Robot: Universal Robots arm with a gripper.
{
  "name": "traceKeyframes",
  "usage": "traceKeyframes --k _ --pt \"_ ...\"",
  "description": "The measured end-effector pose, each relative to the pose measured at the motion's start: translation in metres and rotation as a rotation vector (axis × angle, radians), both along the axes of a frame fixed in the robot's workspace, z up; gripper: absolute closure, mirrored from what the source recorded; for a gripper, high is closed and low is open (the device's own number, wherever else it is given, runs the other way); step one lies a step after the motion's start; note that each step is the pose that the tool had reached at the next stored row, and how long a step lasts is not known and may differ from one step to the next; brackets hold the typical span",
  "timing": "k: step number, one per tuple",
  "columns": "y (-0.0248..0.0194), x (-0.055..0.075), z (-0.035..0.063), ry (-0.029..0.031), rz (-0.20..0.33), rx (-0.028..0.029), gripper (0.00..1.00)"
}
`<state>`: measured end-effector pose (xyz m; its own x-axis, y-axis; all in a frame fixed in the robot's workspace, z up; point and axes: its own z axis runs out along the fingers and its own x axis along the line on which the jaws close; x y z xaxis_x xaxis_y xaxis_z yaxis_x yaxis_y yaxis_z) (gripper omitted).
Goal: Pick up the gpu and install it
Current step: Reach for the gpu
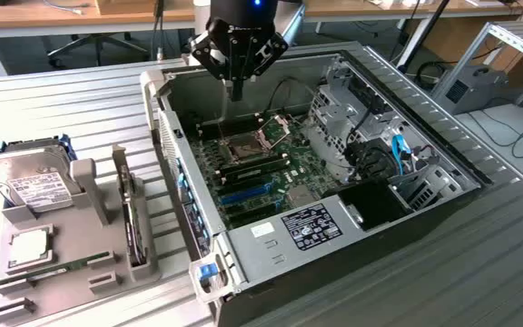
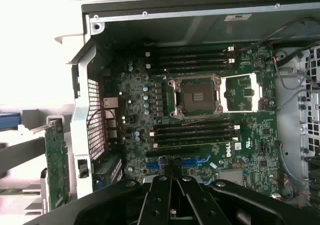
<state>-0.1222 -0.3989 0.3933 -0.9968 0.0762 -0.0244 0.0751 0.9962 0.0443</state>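
fingers (image 2: 159, 195): being held pressed together, nothing being pinched | gripper (image 1: 235, 97): being hung over open silver-and-black metal computer case (image 1: 243, 246) | gpu (image 1: 131, 218), small flat green circuit card: being kept upright in grey plastic holder (image 1: 71, 276), well apart | step: pickup judged unstarted; reach with jaws spread being called for

An open grey metal computer case (image 1: 243, 266) lies on its side in the middle of a ribbed metal surface (image 1: 71, 102), with a green motherboard (image 1: 289, 160) flat on its floor. Just beside it, on the exterior view's left, a grey plastic parts holder (image 1: 71, 279) carries a silver hard drive (image 1: 30, 180) at its far end and the flat green gpu card (image 1: 133, 218) standing on edge along the side nearest the case. The black robot hand (image 1: 235, 92) hangs over the case's far end, above the motherboard.
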Motion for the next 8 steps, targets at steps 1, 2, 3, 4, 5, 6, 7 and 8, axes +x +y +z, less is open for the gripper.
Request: traceKeyframes --k 1,2,3,4,5,6,7,8 --pt "0.0 -0.0006 0.0 0.0 0.0 0.0 0.89" --pt "0.0 -0.0013 0.0 0.0 0.0 0.0 0.89" --pt "0.0 -0.0019 0.0 -0.0001 0.0 0.0 0.89" --pt "0.0 -0.0021 0.0 -0.0001 0.0 0.0001 0.89" --pt "0.0 -0.0023 0.0 0.0 0.0 0.0 0.89" --pt "0.0 -0.0024 0.0 0.0 0.0 0.0 0.89" --pt "0.0 -0.0026 0.0 -0.0001 0.0 0.0 0.89" --pt "0.0 -0.0029 0.0 0.0 0.0 0.0 0.89"
